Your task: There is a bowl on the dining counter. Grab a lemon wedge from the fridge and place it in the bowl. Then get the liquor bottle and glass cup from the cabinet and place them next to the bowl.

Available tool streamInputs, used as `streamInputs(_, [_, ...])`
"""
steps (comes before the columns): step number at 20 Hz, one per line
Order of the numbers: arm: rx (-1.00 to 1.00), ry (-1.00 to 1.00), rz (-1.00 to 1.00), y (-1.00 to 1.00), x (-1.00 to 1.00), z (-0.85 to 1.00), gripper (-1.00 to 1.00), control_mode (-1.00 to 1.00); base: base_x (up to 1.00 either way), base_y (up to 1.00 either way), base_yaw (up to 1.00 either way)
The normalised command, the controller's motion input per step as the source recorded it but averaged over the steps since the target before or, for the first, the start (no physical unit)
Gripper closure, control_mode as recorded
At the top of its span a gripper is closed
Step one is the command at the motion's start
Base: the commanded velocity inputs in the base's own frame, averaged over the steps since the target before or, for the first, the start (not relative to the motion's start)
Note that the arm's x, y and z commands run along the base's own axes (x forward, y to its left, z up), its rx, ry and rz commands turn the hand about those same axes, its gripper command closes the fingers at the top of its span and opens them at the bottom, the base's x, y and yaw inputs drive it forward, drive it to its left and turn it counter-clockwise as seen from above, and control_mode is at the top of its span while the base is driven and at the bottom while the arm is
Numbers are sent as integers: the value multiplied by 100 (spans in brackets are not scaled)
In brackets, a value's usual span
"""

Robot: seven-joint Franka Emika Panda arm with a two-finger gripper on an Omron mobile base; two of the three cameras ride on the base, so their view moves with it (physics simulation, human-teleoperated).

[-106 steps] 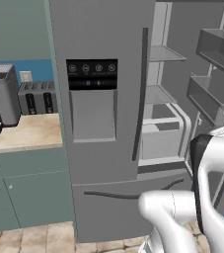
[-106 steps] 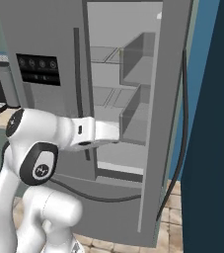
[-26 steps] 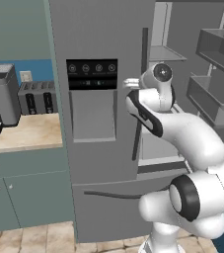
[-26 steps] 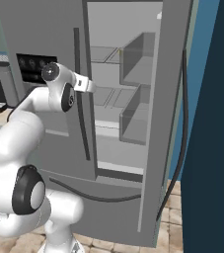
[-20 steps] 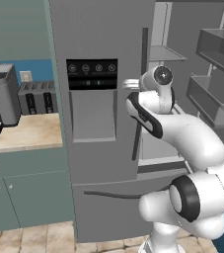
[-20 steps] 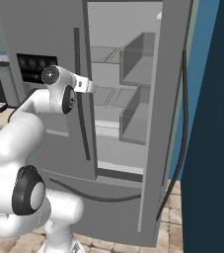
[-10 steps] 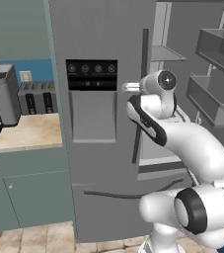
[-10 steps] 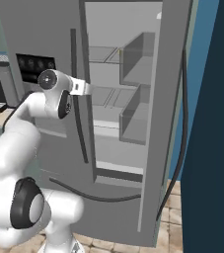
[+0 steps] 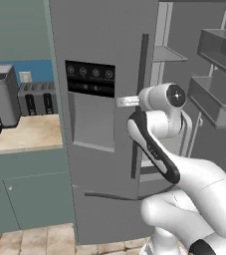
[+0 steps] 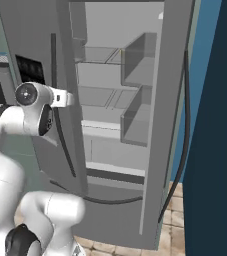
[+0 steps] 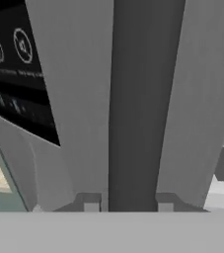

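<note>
The tall grey fridge (image 9: pixel 94 164) stands straight ahead with its right door swung wide open, and its bare shelves (image 10: pixel 105 95) show. My gripper (image 11: pixel 128 207) is shut on the dark vertical handle (image 11: pixel 133 99) of the left door, one fingertip (image 11: pixel 91 207) on each side of it. In the base views the gripper (image 9: pixel 134 102) (image 10: pixel 60 99) sits about halfway up that handle (image 9: pixel 143 69) (image 10: pixel 55 55), beside the black dispenser panel (image 9: pixel 89 82). The left door stands slightly ajar. The lemon wedge, bowl, dining counter, liquor bottle, glass cup and cabinet are out of view.
The open right door (image 10: pixel 157 125) carries empty bins (image 9: pixel 219 50) and juts out to the right. A dark blue wall (image 10: pixel 220 125) stands beyond it. Left of the fridge, a coffee machine (image 9: pixel 0 99) and toaster (image 9: pixel 37 97) rest on a beige worktop (image 9: pixel 25 137) above grey-green units (image 9: pixel 25 189).
The left fridge door has swung outward a little, with my gripper on its handle. My arm has drawn back with it.
</note>
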Motion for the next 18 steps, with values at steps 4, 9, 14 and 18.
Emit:
streamInputs(4, [0, 0, 13, 73, -67, -7, 100, -100, 0, 0, 0])
streamInputs(9, [3, 3, 7, 69, -23, 2, -100, -100, 0, 0, 0])
streamInputs(14, [11, 1, 1, -5, -46, 22, -100, -100, 0, 0, 0])
streamInputs(18, [18, 0, 0, -49, -90, 25, -100, -100, 0, 0, 0])
